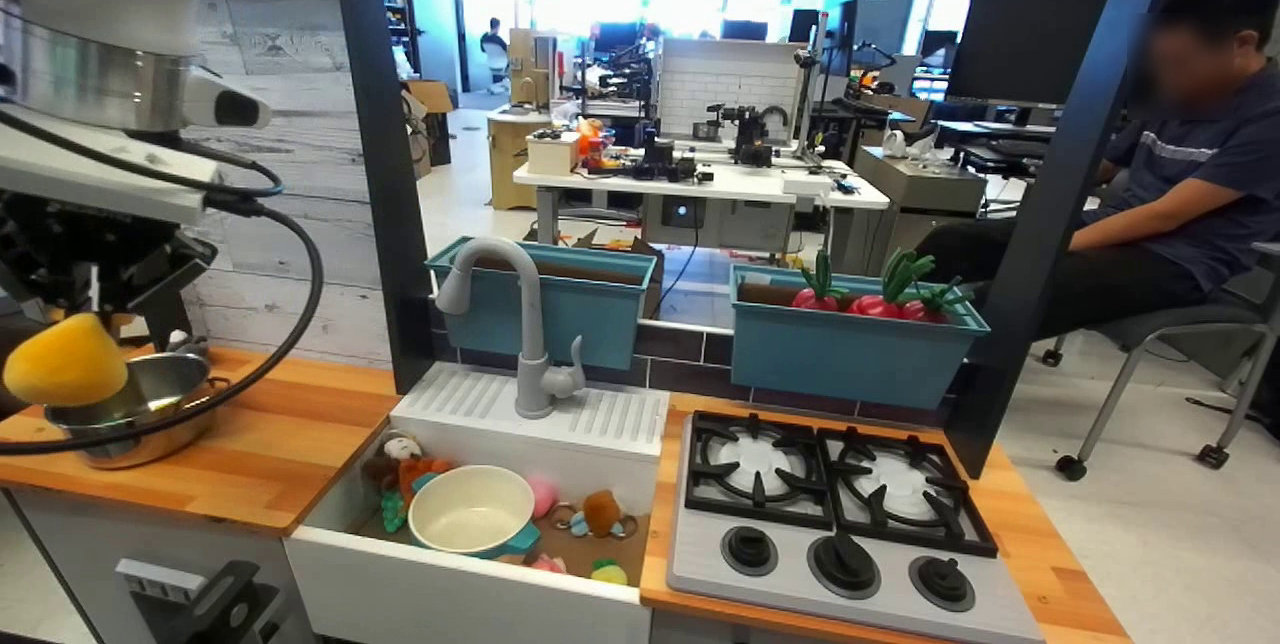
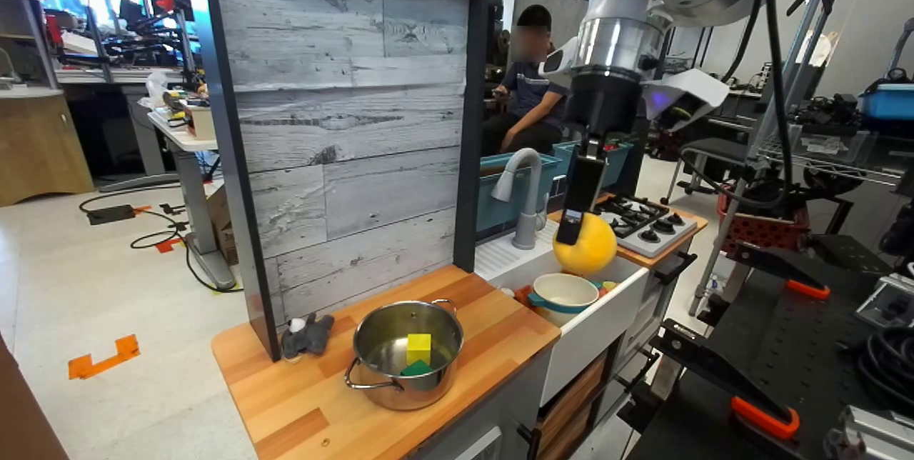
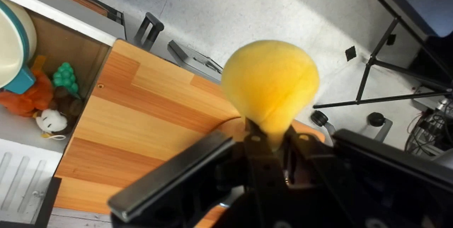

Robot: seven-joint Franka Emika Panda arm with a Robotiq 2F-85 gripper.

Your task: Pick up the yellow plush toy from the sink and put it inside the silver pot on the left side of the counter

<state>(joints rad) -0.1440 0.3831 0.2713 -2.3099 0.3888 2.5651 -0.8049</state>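
Round silver metal pot point(image 2: 428, 391) holds yellow block point(image 2: 418, 347) and green block point(image 2: 416, 368); white rectangular sink point(image 1: 470, 592) holds cream pot point(image 1: 472, 512); rounded yellow plush toy point(image 3: 270, 83) hangs clamped in black gripper point(image 3: 272, 133).

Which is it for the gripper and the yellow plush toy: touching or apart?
Touching. The wrist view shows the gripper pinching the yellow plush toy by its narrow end.

Light brown wooden counter point(image 2: 493, 324), on it a silver pot point(image 2: 421, 393), a small grey plush point(image 2: 308, 338) nearby, a grey stovetop point(image 1: 795, 569).
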